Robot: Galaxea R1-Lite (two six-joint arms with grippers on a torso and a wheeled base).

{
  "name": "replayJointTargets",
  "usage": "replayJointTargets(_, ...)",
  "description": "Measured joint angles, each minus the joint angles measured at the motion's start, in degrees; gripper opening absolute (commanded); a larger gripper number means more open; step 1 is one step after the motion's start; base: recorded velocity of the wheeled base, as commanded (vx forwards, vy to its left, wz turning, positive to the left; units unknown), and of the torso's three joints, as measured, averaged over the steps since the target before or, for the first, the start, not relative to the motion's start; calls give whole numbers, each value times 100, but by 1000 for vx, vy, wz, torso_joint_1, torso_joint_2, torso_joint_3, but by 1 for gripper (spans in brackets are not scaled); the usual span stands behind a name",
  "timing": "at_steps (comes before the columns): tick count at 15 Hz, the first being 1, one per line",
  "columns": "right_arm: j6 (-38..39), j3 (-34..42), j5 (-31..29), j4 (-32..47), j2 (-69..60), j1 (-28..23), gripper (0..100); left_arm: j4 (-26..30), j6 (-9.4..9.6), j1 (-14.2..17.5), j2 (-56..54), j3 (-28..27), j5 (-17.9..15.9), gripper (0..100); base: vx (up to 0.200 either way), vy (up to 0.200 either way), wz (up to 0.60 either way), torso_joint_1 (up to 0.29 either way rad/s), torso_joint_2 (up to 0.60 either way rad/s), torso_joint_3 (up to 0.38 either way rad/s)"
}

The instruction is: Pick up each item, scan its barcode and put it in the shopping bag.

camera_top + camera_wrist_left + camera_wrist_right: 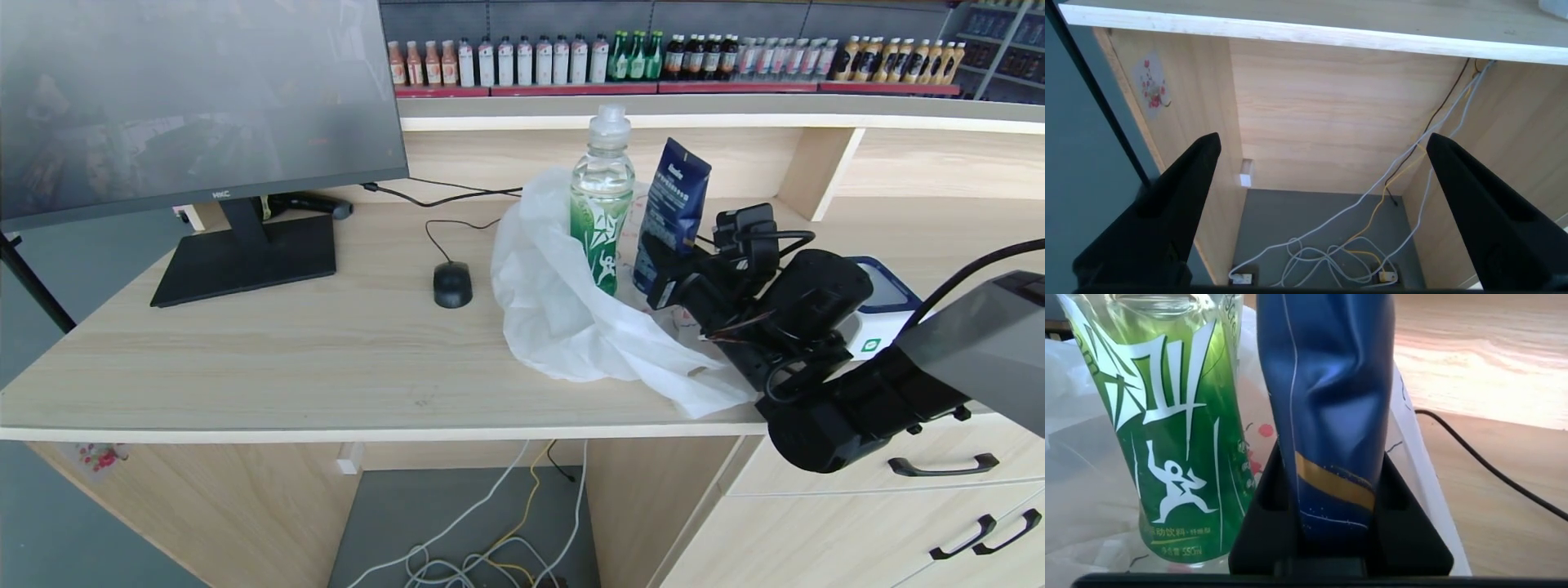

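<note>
– Right arm (816, 351) is closest, lying low over the right end of the counter (326, 359). Anyone want the rundown, big stuff first?
– Sure. Monitor (196, 98) sits at the back left, screen dark. What's next?
– Bag (563, 318) is white plastic, slumped in the middle of the counter. Its mouth opens toward the right arm and one flap reaches the front edge.
– And the items?
– Bottle (602, 200) stands upright inside the bag, clear with a green label, cap on. Pouch (673, 212) is dark blue, upright, just beside the bottle on the robot's right, at the bag's mouth. Can't tell whether its bottom rests on anything.
– Who's got the pouch?
– Right gripper (665, 290) does. Its fingers (1261, 514) are squeezed onto the lower part from both sides, and the pouch is creased there.
– Left one?
– Left gripper (1323, 163) hangs out in front of the counter, above its top, facing the knee hole with its fingers spread wide. Cables (1331, 253) lie tangled on the floor in there.
– Small stuff?
– White box (886, 314) with a blue top is tucked behind the right arm. Black mouse (452, 284) sits just left of the bag, not touching it.
</note>
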Motion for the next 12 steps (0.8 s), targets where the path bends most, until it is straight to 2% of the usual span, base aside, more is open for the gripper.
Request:
replayJointTargets(1, -5, -4, 0, 6, 0, -22, 0, 0, 2, 0, 0, 0, 0, 100, 0, 0, 0, 0, 0, 0)
replayJointTargets(2, -9, -6, 0, 9, 0, -35, 100, 0, 0, 0, 0, 0, 0, 100, 0, 0, 0, 0, 0, 0)
replayJointTargets(12, 28, 13, 7, -10, -20, -43, 100, 0, 0, 0, 0, 0, 0, 100, 0, 0, 0, 0, 0, 0)
